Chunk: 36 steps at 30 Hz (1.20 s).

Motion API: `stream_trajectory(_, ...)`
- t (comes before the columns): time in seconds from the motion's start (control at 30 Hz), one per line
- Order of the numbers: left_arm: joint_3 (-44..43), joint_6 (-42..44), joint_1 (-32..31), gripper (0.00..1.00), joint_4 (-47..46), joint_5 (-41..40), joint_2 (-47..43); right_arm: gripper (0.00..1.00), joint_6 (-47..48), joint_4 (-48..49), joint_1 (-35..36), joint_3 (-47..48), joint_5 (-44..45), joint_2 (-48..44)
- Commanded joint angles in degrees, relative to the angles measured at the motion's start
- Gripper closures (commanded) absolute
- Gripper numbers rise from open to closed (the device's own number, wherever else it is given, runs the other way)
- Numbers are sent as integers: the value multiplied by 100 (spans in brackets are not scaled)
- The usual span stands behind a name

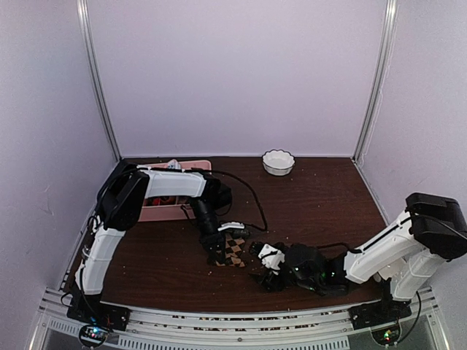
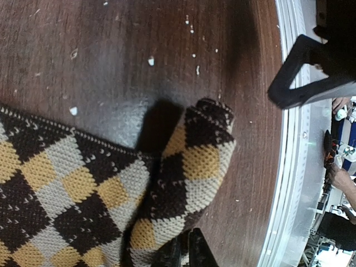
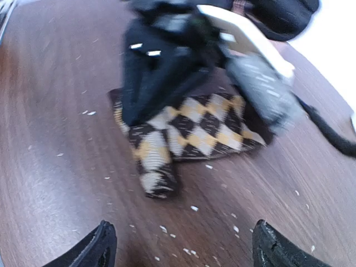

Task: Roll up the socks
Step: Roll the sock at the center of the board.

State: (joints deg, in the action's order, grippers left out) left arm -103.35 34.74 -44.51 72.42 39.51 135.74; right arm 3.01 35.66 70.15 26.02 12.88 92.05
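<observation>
Argyle sock: dark brown, tan and grey diamonds, one end folded over; on table, centre front. My left gripper: jaws narrow, pinching fold. My right gripper: jaws wide, empty, near sock. White bowl, pink tray: contents unclear.

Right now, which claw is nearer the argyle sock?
Left. The left claw pinches the argyle sock; the right claw stands open, apart from it.

Your left arm folds down; your right arm reaches in low.
Left fingers look pinched on the sock; right fingers spread wide.
</observation>
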Motion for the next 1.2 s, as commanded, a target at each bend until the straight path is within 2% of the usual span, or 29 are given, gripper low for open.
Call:
stream_trajectory(0.0, -14, 50, 101, 92, -200, -683, 442, 24, 1804, 326, 76, 233, -427, 408)
stream_trajectory(0.13, -148, 118, 107, 92, -53, -697, 561, 41, 2586, 143, 50, 839, -541, 988)
stream_trajectory(0.2, -215, 129, 112, 92, 0, -707, 596, 46, 2766, -107, -57, 1123, -795, 1188)
stream_trajectory(0.43, -291, 136, 125, 90, 33, -675, 642, 57, 2969, -673, -300, 1755, -1236, 1650)
stream_trajectory(0.6, -225, 235, 140, 87, 83, -664, 585, 76, 2849, -1188, -494, 2099, -1452, 1905)
stream_trajectory(0.73, -81, 456, 178, 70, 14, -512, 358, 84, 2505, -1543, -649, 2262, -1636, 2059)
stream_trajectory(0.87, 24, 599, 255, 61, -94, -364, 25, 95, 2034, -2132, -877, 2518, -2160, 2228)
stream_trajectory(0.97, 341, 598, 388, 42, -459, -247, -467, 100, 1534, -2434, -1074, 2597, -2671, 2299)
stream_trajectory(1.07, 971, 600, 485, 40, -1013, -311, -1097, 100, 1068, -2490, -1241, 2527, -3417, 2284)
stream_trajectory(1.17, 1614, 559, 496, 40, -1590, -436, -1686, 100, 807, -2719, -1297, 2472, -3795, 2240)
